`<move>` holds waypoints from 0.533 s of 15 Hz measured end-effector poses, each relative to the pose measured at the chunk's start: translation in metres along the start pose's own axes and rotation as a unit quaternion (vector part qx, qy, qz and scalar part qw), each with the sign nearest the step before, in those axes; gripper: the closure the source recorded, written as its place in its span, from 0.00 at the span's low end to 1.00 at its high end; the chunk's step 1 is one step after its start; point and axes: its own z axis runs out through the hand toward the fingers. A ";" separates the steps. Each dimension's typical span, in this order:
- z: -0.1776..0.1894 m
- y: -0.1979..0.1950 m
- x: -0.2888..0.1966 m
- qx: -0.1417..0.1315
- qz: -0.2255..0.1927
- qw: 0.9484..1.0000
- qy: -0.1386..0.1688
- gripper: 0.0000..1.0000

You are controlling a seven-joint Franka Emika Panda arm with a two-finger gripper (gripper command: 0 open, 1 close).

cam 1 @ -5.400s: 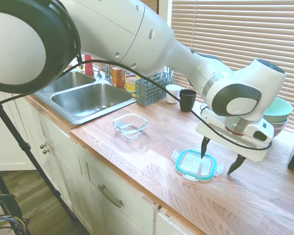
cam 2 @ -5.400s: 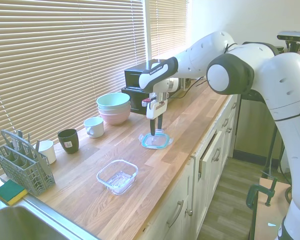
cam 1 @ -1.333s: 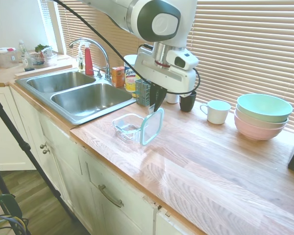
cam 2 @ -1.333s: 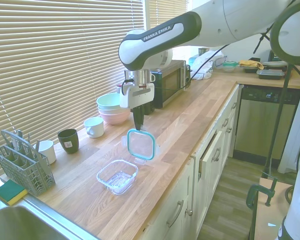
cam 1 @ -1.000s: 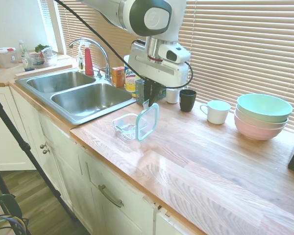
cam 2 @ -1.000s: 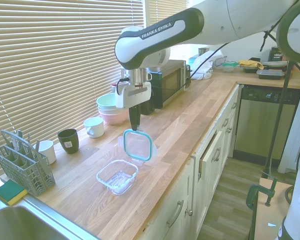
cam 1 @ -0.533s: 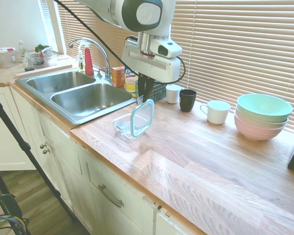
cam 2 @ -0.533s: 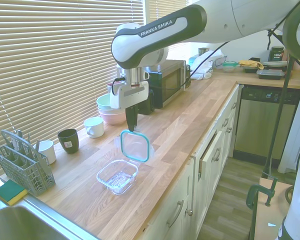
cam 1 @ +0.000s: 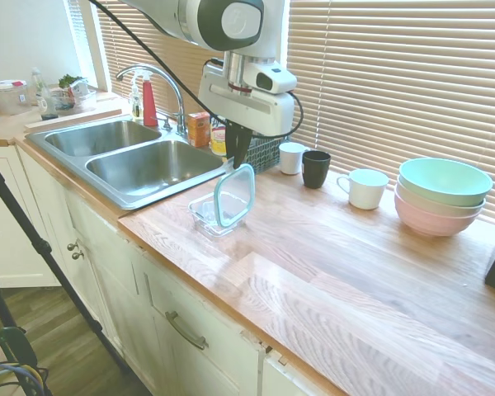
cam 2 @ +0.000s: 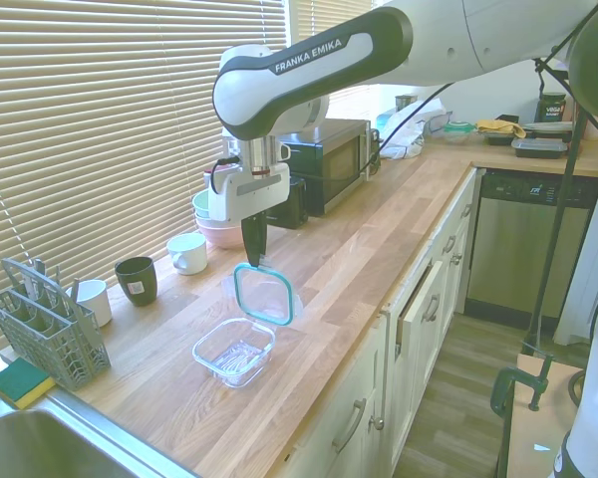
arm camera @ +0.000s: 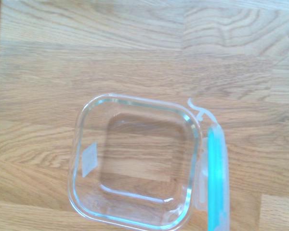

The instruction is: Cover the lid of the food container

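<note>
The lid (cam 1: 234, 196), clear with a teal rim, hangs on edge from my gripper (cam 1: 237, 162), which is shut on its top rim. It hangs just above the right side of the food container (cam 1: 206, 213), a small clear glass dish on the wooden counter. In the second exterior view the lid (cam 2: 264, 294) is held by the gripper (cam 2: 251, 261) above the right side of the container (cam 2: 234, 352). Seen from the wrist, the empty container (arm camera: 135, 161) lies below, with the lid's teal rim (arm camera: 214, 183) edge-on beside it.
A double sink (cam 1: 136, 161) lies left of the container. Behind it stand a slotted grey basket (cam 2: 48, 337), a white cup (cam 1: 292, 157), a dark cup (cam 1: 316, 168), a white mug (cam 1: 364, 188) and stacked pastel bowls (cam 1: 442, 196). The counter's front edge (cam 1: 198, 285) is close.
The gripper has picked up the flat-lying lid and carried it left along the counter, from the counter's right part to beside the container, and now it hangs over the container's edge.
</note>
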 end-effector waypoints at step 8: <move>0.001 -0.021 -0.017 -0.007 -0.002 1.000 0.003 1.00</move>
